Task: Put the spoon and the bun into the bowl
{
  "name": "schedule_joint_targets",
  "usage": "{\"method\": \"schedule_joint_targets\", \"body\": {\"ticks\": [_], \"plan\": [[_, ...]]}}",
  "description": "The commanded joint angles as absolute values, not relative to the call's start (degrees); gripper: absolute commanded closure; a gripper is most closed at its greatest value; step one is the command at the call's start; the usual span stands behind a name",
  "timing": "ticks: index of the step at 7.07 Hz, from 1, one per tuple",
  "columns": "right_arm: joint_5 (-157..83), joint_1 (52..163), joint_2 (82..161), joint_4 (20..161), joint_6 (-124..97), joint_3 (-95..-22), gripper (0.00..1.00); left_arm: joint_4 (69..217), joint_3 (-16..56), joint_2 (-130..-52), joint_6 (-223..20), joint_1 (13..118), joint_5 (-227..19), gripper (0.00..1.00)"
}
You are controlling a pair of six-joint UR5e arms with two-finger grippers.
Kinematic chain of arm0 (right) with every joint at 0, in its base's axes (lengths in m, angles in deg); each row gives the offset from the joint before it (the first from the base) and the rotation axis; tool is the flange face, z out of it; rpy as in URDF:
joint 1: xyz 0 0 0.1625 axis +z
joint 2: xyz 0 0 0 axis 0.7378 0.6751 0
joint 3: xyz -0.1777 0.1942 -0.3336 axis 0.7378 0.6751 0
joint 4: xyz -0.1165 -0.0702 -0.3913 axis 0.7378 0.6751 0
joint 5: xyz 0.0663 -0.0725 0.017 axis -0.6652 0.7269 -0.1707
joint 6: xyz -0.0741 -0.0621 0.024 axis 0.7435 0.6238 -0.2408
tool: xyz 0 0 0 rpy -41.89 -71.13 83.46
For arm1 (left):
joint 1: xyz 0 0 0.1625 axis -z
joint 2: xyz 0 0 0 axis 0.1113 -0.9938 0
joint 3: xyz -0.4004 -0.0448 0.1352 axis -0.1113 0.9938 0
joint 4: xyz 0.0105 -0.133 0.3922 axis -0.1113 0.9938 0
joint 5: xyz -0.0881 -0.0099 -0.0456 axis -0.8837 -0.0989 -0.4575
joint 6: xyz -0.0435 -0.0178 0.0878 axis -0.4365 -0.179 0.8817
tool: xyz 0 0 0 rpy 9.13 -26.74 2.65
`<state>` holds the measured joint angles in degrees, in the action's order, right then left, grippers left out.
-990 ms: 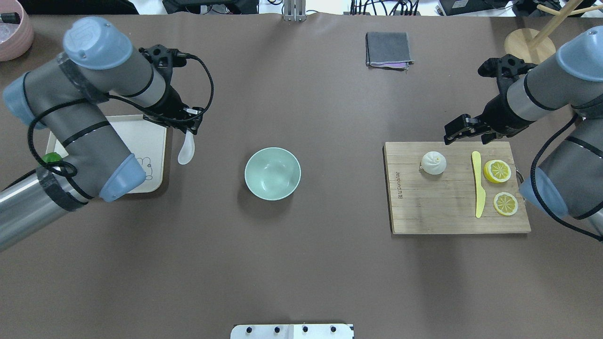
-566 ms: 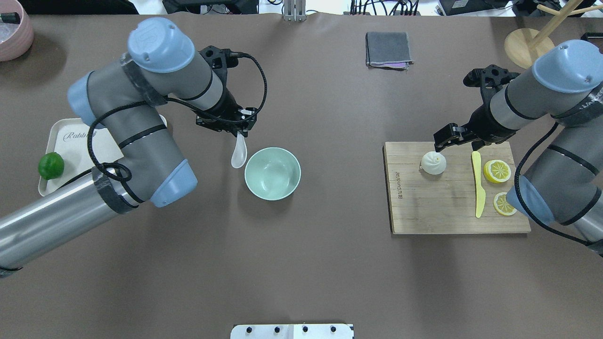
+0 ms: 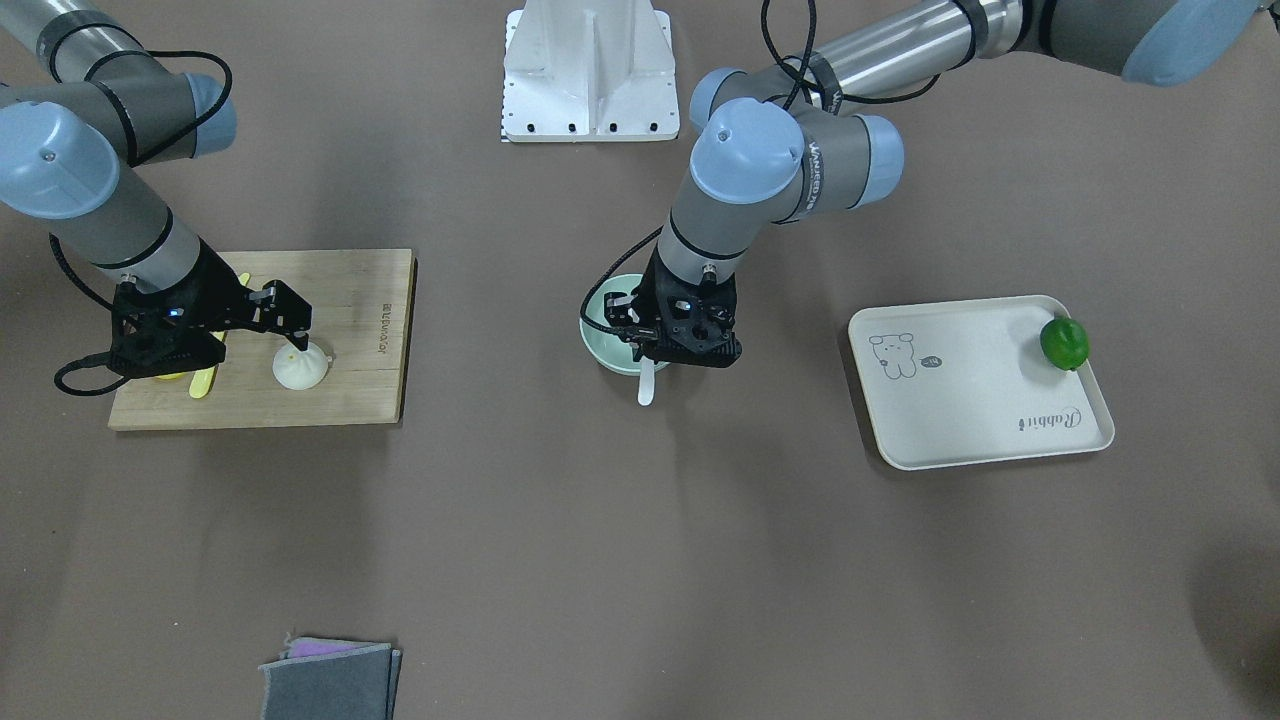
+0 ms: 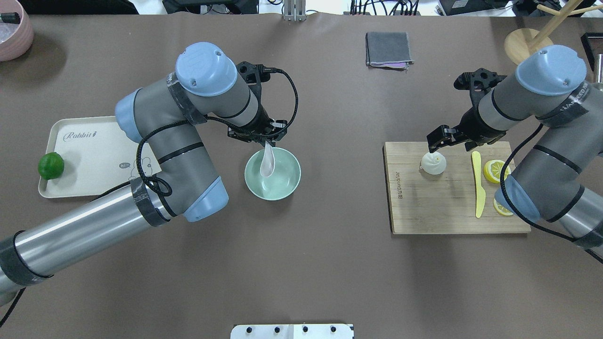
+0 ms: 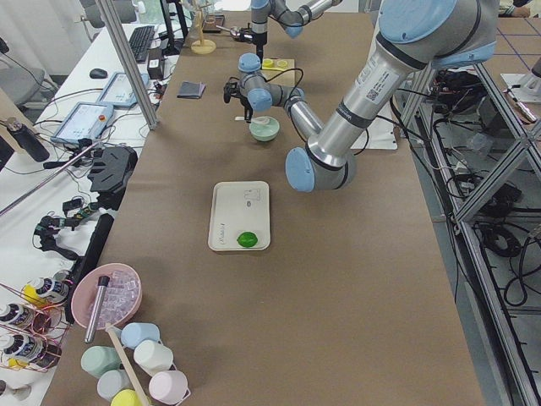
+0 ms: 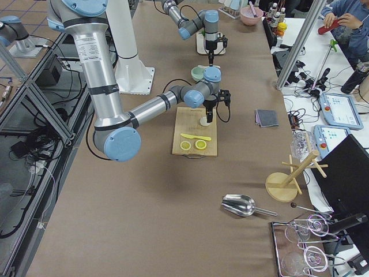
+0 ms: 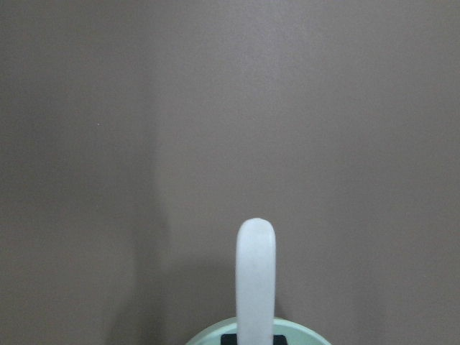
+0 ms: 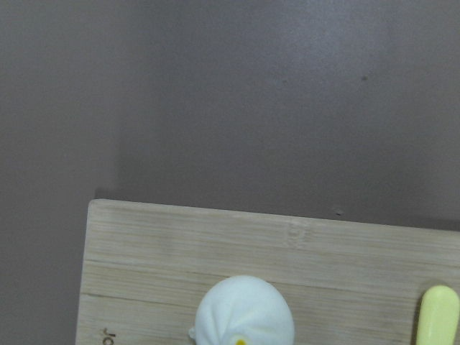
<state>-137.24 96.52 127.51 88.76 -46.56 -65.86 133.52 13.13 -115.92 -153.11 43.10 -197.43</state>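
Left gripper (image 4: 266,140): moved over bowl (image 4: 296,175), pinching spoon (image 4: 267,162) handle.
Right gripper (image 4: 445,141): dropped close above bun (image 4: 433,164), seemingly spread.

A big brown table (image 4: 301,263) is holding everything. A green bowl (image 4: 284,184) is sitting in the middle. A wooden board (image 4: 438,207) is lying on the robot's right and a cream tray (image 4: 94,155) on its left. A grey cloth (image 4: 387,48) is resting near the far edge, and a pink bowl (image 4: 21,44) is sitting in a corner.

The left hand (image 4: 266,140) now holds the spoon (image 4: 267,162) over the bowl (image 4: 295,181), rightward from beside the tray (image 4: 94,141). The right hand (image 4: 434,143) now sits farther left, just above the bun (image 4: 434,163).
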Motion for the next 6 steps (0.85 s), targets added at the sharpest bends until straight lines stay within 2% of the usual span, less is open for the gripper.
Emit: {"method": "schedule_joint_targets", "body": {"ticks": [1,3,4,5,6], "plan": [[-136.9,95.4,126.9,86.6,-46.8,-64.1,0.00,134.3,13.1,-115.8,-153.2,42.9,-197.2,0.06],[-134.4,93.3,126.6,86.5,-46.8,-62.4,0.01,134.3,13.5,-115.8,-153.3,43.1,-197.1,0.04],[-133.6,91.9,126.7,86.6,-46.8,-62.3,0.10,134.3,13.5,-115.6,-153.3,43.2,-197.1,0.04],[-132.7,91.2,126.9,86.6,-46.8,-62.4,0.33,134.3,14.0,-114.9,-153.3,43.2,-197.2,0.04],[-133.0,91.2,126.9,86.6,-46.7,-62.5,0.89,134.4,14.3,-114.6,-153.3,43.3,-197.1,0.04]]}}
